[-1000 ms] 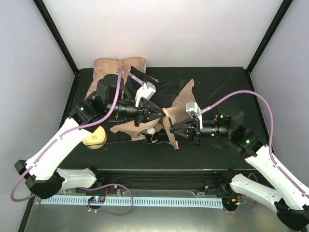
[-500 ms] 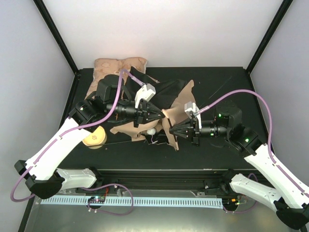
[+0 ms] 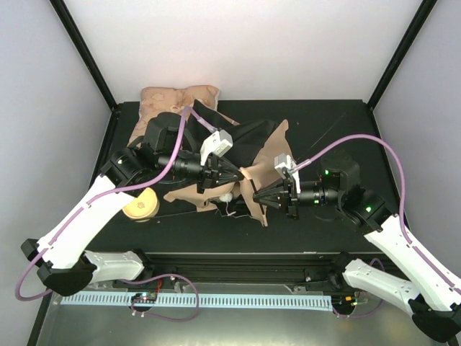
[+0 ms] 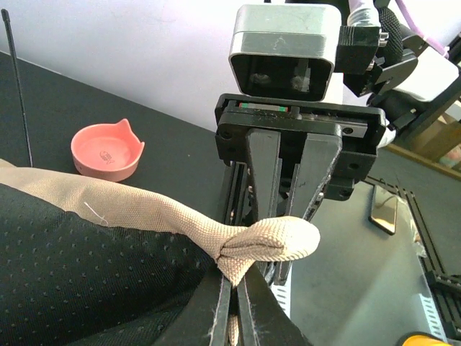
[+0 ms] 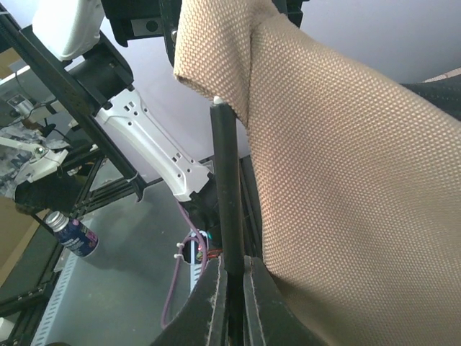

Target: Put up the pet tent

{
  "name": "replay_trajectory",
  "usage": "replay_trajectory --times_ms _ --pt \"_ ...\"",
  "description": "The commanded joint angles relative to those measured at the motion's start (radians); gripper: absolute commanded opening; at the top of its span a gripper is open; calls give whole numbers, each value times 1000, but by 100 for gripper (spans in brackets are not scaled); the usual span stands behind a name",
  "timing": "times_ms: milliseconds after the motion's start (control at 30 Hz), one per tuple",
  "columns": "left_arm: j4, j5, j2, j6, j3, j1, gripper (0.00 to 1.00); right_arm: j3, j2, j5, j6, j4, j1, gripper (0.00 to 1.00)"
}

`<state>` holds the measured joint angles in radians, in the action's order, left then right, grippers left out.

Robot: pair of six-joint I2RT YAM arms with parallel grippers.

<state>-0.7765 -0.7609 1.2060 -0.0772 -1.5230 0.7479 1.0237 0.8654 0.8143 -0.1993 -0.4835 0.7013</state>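
The pet tent (image 3: 265, 155) lies crumpled mid-table, tan canvas with black lining (image 3: 241, 135) and a white pom-pom (image 3: 227, 194). My left gripper (image 3: 240, 177) is shut on a folded tan edge of the tent (image 4: 268, 241), pinched between its fingertips (image 4: 234, 292). My right gripper (image 3: 254, 195) faces it from the right, tips close to the left gripper's. In the right wrist view it (image 5: 232, 282) is shut on a thin black pole (image 5: 226, 187), whose tip meets the tan canvas (image 5: 338, 158). The pole's lower end is hidden.
A beige floral cushion (image 3: 176, 97) lies at the back left. A small cat-eared bowl (image 3: 140, 205) sits under my right arm and shows pink in the left wrist view (image 4: 106, 151). A loose thin pole (image 3: 328, 130) lies at the back right.
My right gripper has barely moved, still holding the pole. The left gripper has shifted slightly nearer with the fabric still pinched.
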Motion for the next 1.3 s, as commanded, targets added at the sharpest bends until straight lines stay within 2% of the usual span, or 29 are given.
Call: replay_trajectory --times_ms 0,367,533,900,1133,1200,1267 --pt "8 -23 -15 71 -111 18 2 -25 18 -37 -40 -181 0 1" --pt "-29 2 15 89 -128 41 2 -25 20 -31 -44 -176 -2 1" --pt "-91 60 52 125 -163 78 2 -25 27 -27 -43 -175 0 1" --pt "-273 179 107 308 -218 157 2 -13 20 -69 -63 -177 -1 1" --pt "-323 230 115 372 -207 187 1 -15 18 -56 -70 -162 0 1" --pt "-335 219 128 398 -209 197 3 -19 24 -21 -73 -149 -1 1" --pt "-326 221 130 417 -208 213 9 -17 33 -4 -71 -150 -1 1"
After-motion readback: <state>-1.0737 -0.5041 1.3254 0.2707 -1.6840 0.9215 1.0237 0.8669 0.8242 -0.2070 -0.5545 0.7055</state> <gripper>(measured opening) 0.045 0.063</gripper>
